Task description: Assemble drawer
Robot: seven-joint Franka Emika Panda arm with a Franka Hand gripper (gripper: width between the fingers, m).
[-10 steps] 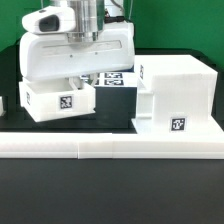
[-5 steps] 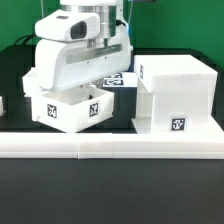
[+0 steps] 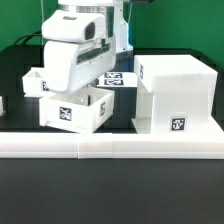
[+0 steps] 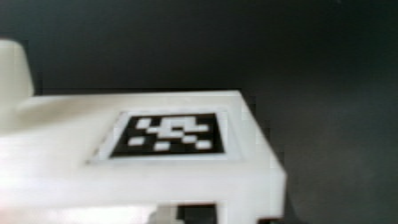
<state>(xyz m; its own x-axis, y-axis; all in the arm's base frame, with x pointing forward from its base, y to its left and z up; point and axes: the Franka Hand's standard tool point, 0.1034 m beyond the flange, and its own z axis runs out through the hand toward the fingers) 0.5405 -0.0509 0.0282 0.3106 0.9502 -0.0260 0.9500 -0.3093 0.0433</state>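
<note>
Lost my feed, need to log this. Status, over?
Gripper low on the small drawer box, jaws hidden. Box skewed, apart from the big case. Nothing seen between them.

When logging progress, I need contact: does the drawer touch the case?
Apart. The exterior view shows a plain dark gap between the drawer and the case.

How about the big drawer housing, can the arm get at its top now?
Probably yes: the drawer housing is bare on top and nothing stands between it and the arm, which hangs over the small drawer box on the exterior view's left.
</note>
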